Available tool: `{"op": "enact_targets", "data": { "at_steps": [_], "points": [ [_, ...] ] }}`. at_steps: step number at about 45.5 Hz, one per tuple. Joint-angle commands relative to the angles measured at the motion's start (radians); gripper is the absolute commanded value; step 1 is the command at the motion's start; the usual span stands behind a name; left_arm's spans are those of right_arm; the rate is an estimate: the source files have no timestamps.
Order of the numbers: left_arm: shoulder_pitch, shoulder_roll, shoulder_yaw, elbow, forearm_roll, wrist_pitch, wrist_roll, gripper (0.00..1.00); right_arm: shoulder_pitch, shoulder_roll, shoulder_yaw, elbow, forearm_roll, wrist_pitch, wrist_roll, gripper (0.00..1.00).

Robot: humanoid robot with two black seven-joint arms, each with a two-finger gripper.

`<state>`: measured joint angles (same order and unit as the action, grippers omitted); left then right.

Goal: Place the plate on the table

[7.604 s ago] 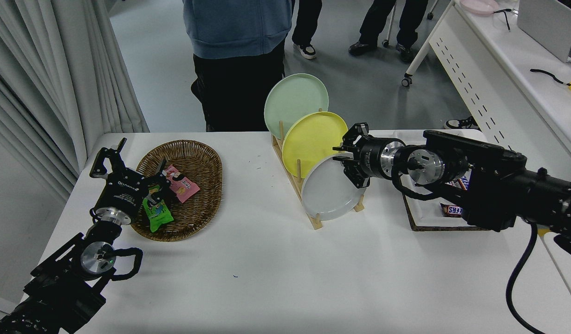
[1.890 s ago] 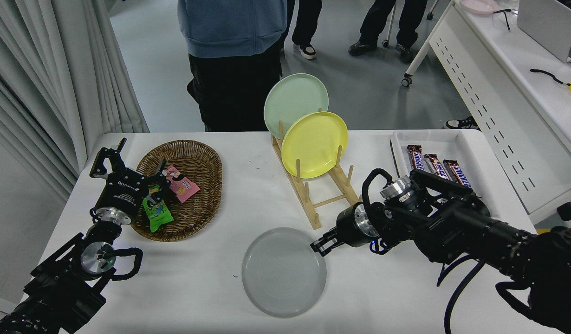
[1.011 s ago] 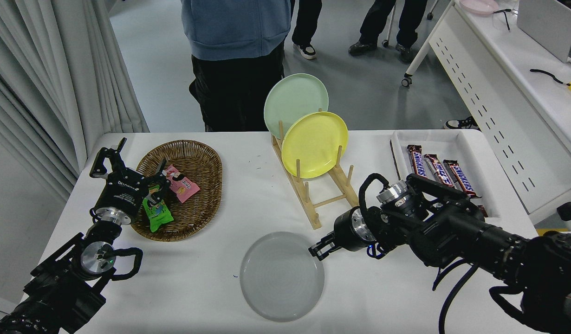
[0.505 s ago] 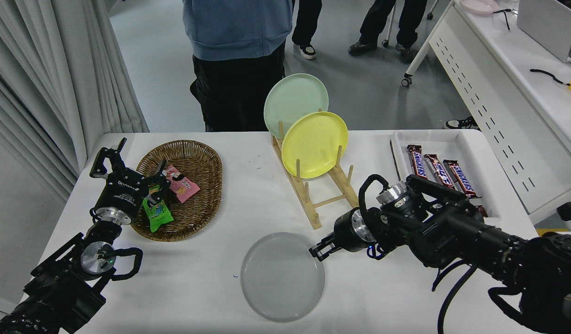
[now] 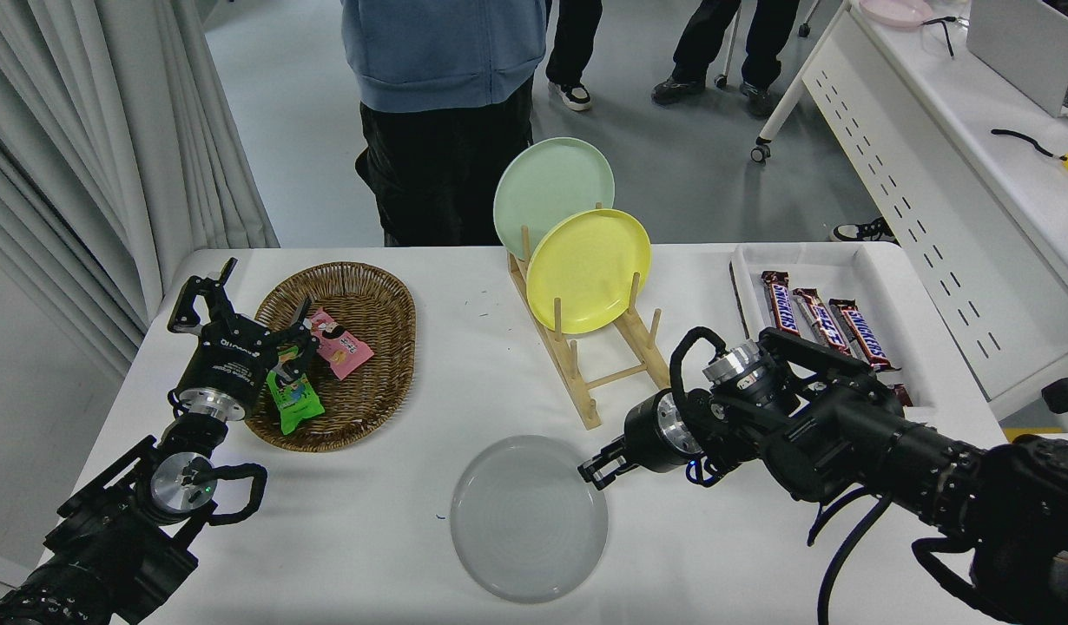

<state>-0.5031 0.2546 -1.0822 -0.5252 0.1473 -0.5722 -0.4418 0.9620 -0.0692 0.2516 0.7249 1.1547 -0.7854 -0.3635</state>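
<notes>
The light grey plate (image 5: 529,518) lies flat on the white table (image 5: 343,538), in front of the wooden rack. My right gripper (image 5: 591,472) reaches in from the right, low over the table. Its fingertips sit narrow on the plate's upper right rim. My left gripper (image 5: 247,304) is parked at the lower left by the basket, open and empty.
A wooden rack (image 5: 599,373) holds a yellow plate (image 5: 589,270) and a pale green plate (image 5: 551,191) upright. A wicker basket (image 5: 373,365) with snack packets is at the left. A white tray (image 5: 881,260) of chocolate bars is at the right. A person (image 5: 443,113) stands at the far edge.
The plate left the rack's front slot and now lies flat on the table. Over the last second the plate and my right gripper have barely shifted.
</notes>
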Motion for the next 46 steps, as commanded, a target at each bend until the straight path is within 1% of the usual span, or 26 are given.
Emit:
{"op": "enact_targets", "data": {
  "at_steps": [1, 2, 3, 5, 6, 18, 25, 35, 46],
  "points": [
    [0.0, 0.0, -0.001, 0.001, 0.0, 0.0, 0.0, 1.0, 0.0, -0.001, 0.0, 0.001, -0.007, 0.0, 0.0, 0.74],
    [0.0, 0.0, 0.001, 0.001, 0.0, 0.0, 0.0, 1.0, 0.0, -0.001, 0.0, 0.001, -0.01, 0.0, 0.0, 0.76],
    [0.0, 0.0, 0.001, 0.001, 0.0, 0.0, 0.0, 1.0, 0.0, -0.001, 0.0, 0.001, -0.012, 0.0, 0.0, 0.81],
    [0.0, 0.0, -0.001, 0.001, 0.0, 0.0, 0.0, 1.0, 0.001, -0.001, 0.0, 0.002, -0.013, 0.0, 0.002, 0.97],
    [0.0, 0.0, 0.001, -0.001, 0.0, 0.0, 0.0, 1.0, 0.003, -0.001, 0.0, 0.004, -0.013, 0.0, 0.002, 1.0],
    [0.0, 0.0, 0.001, 0.001, 0.0, 0.0, 0.0, 1.0, 0.024, -0.011, -0.003, 0.063, 0.0, 0.0, 0.0, 0.99],
    [0.0, 0.0, -0.001, -0.001, 0.0, 0.0, 0.0, 1.0, 0.032, -0.067, -0.006, 0.175, 0.002, 0.0, 0.0, 0.99],
    [0.0, 0.0, -0.001, 0.001, 0.0, 0.0, 0.0, 1.0, 0.072, -0.106, -0.003, 0.294, 0.002, 0.0, -0.002, 0.99],
    [0.0, 0.0, 0.001, 0.001, 0.0, 0.0, 0.0, 1.0, 0.162, -0.181, -0.005, 0.399, 0.003, 0.156, -0.002, 0.99]
  ]
}}
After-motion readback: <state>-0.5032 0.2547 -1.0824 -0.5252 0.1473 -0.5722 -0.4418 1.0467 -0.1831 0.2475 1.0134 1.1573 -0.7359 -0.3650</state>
